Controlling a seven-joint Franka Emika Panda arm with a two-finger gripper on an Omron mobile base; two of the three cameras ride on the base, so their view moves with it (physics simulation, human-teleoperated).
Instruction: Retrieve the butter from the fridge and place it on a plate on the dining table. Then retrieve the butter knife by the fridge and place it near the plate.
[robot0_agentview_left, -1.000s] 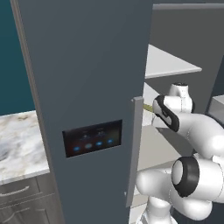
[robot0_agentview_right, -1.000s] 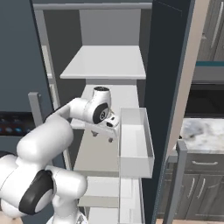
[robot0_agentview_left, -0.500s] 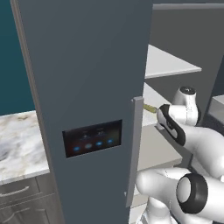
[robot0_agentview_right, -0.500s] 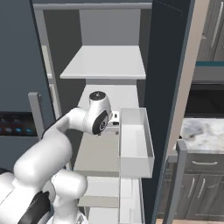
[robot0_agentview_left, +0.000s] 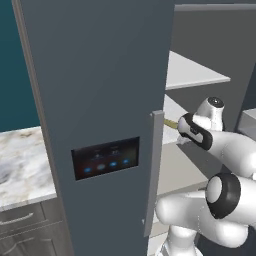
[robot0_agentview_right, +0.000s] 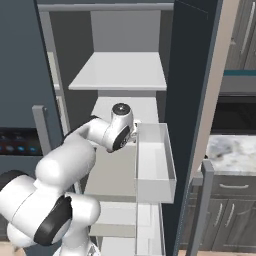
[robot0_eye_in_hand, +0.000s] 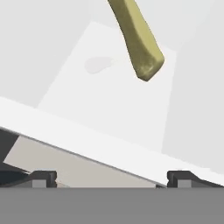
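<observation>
The fridge (robot0_agentview_left: 100, 75) stands with its left door shut and its right door (robot0_agentview_right: 192, 100) swung open. On a white middle shelf (robot0_eye_in_hand: 109, 92) lies the butter (robot0_eye_in_hand: 138, 39), a pale olive stick, seen in the hand view just ahead of my gripper (robot0_eye_in_hand: 111, 177). Both fingertips (robot0_eye_in_hand: 41, 177) sit wide apart with nothing between them, and the gripper is open, short of the butter. From the left base view one end of the butter (robot0_agentview_left: 171, 123) peeks past the door edge, beside my wrist (robot0_agentview_left: 197, 131). The plate, dining table and butter knife are out of view.
A white door bin (robot0_agentview_right: 155, 165) juts from the open door right beside my wrist (robot0_agentview_right: 120, 132). An upper shelf (robot0_agentview_right: 120, 70) hangs above the arm. The shut door's bar handle (robot0_agentview_left: 154, 170) stands close on the left. Marble counters (robot0_agentview_left: 20, 165) (robot0_agentview_right: 230, 150) flank the fridge.
My hand has turned and shifted right toward the door bin. The jaws stayed wide open, and the butter has not moved.
</observation>
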